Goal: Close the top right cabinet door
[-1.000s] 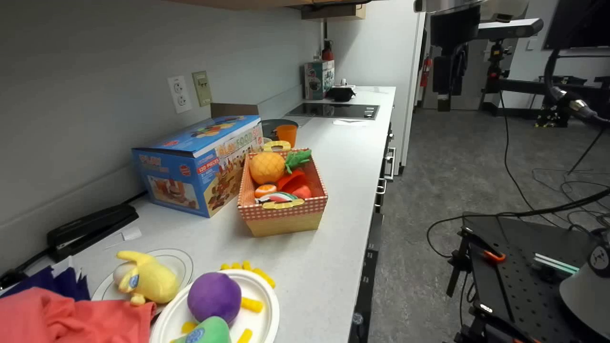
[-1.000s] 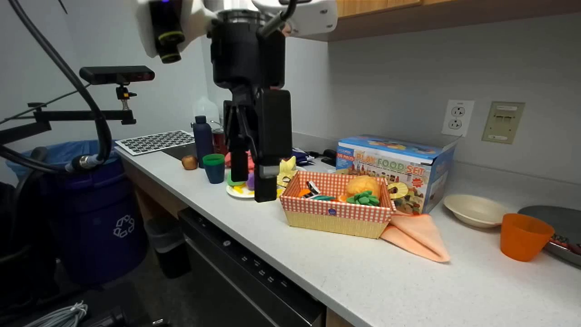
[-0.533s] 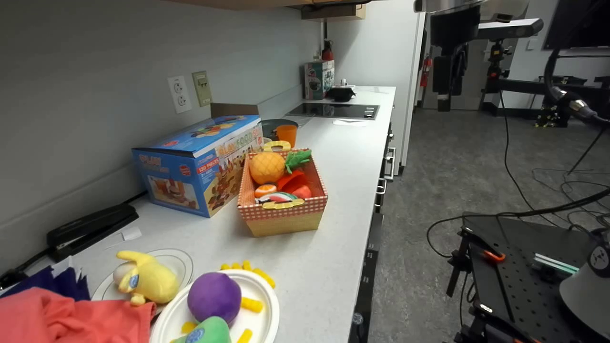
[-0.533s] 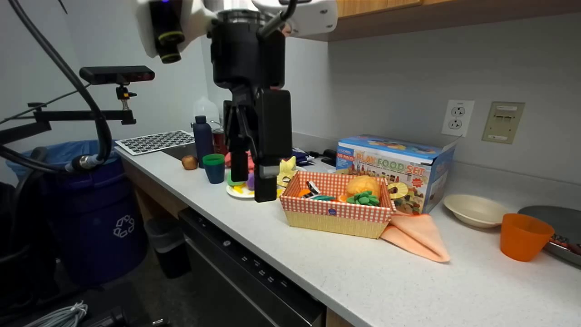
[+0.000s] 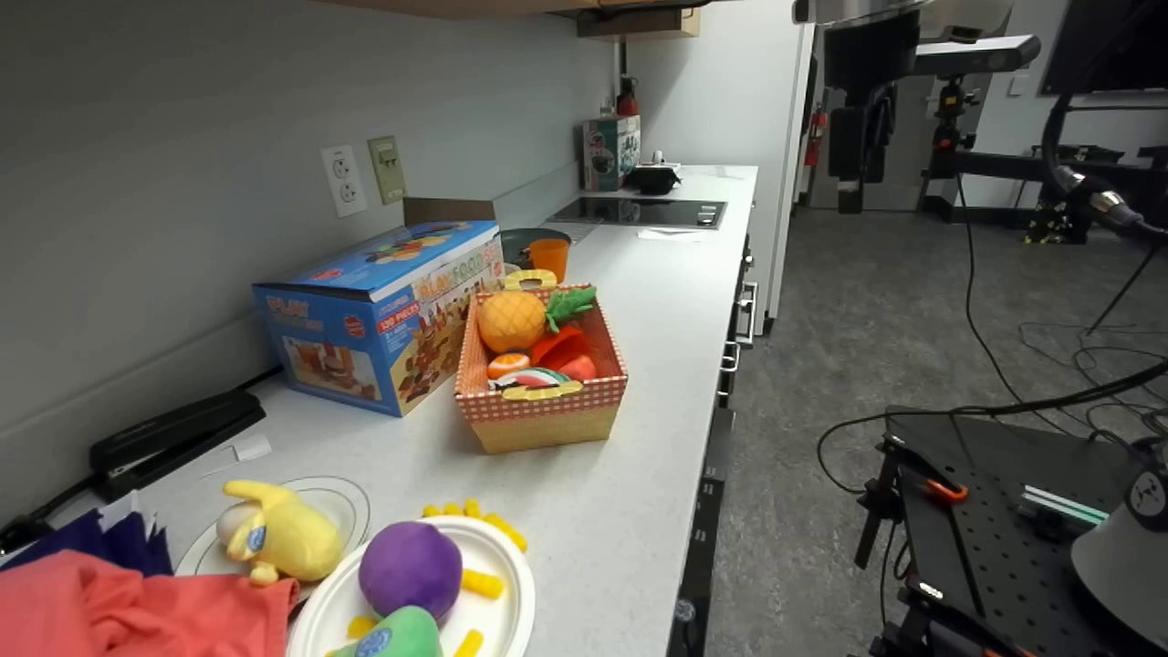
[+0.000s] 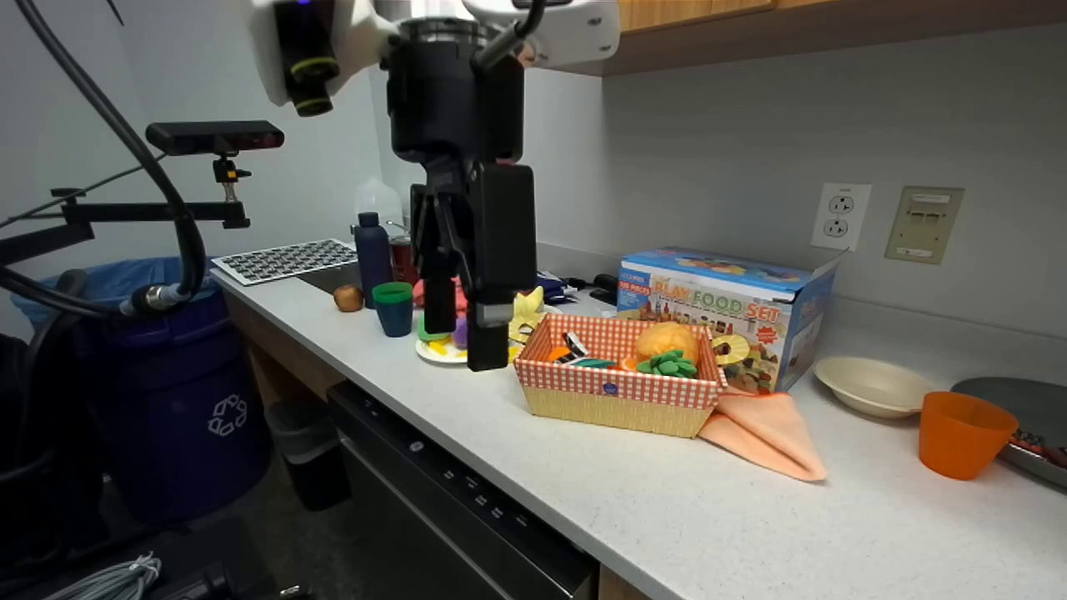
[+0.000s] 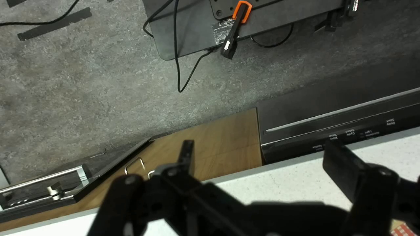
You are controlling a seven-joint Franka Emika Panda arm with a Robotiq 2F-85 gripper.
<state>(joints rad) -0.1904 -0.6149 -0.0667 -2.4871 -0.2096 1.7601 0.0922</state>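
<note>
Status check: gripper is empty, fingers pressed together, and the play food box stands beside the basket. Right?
Not quite: the fingers aren't pressed together; the wrist view shows them spread apart. The gripper is empty, and the play food box stands beside the basket.

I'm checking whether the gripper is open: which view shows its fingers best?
The wrist view: there the gripper is open, its fingers wide apart with both tips visible. Both exterior views show them nearly in line, so little of the gap shows.
</note>
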